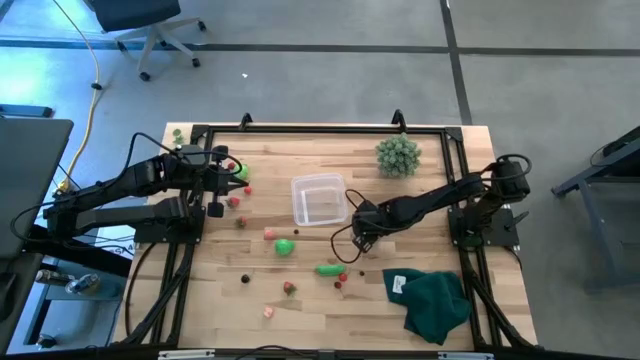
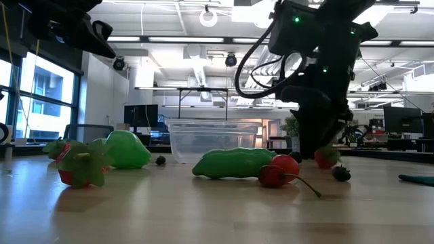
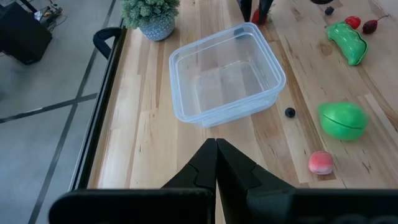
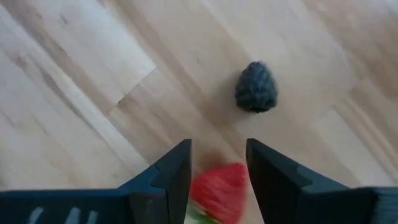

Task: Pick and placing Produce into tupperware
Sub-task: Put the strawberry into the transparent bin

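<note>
The clear square tupperware (image 1: 319,199) (image 3: 227,74) stands empty in the table's middle. My right gripper (image 1: 360,240) (image 4: 217,155) points down just right of it, part shut, with a red strawberry piece (image 4: 219,190) between its fingers and a dark berry (image 4: 255,86) just beyond. My left gripper (image 1: 218,185) (image 3: 216,146) is shut, held above the table's left part and facing the tupperware. The rest of the produce lies loose on the wood: a green ball (image 1: 285,246), a green elongated piece (image 1: 329,269), a pink bit (image 1: 269,234), and red bits (image 1: 341,281). My right gripper is at the red strawberry piece (image 4: 208,186) from above, one finger on each side of it. The piece is close to the table (image 2: 326,158). I cannot tell whether the fingers touch it.
A spiky grey-green bushy ball (image 1: 398,155) stands near the far edge, and a dark green cloth (image 1: 435,300) lies at the near right corner. More small pieces sit by the left arm (image 1: 238,222) and toward the near edge (image 1: 289,289). A black rail (image 1: 320,128) frames the table.
</note>
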### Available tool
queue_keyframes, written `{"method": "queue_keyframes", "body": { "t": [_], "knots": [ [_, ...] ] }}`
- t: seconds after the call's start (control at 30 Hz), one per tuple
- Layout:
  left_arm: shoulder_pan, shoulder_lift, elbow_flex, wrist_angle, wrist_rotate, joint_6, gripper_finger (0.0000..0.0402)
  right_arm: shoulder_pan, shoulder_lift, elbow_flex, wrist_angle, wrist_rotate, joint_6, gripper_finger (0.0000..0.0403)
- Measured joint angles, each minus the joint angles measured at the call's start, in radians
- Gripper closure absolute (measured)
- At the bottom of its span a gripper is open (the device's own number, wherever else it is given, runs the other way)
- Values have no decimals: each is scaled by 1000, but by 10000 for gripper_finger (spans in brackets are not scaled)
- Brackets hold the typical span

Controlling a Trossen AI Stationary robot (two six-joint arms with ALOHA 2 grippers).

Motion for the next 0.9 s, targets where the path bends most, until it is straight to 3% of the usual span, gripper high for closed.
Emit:
{"method": "queue_keyframes", "body": {
  "t": [0.27, 0.53, 0.73, 0.9],
  "knots": [
    [0, 0, 0, 0, 0, 0, 401, -15, -1, 112, -121, -1, 22, 260],
    [0, 0, 0, 0, 0, 0, 401, -13, -1, 169, -333, -19, 258, 260],
    [0, 0, 0, 0, 0, 0, 401, -12, -1, 169, -364, -67, 291, 260],
    [0, 0, 0, 0, 0, 0, 401, -11, -1, 169, -354, -82, 410, 260]
  ]
}}
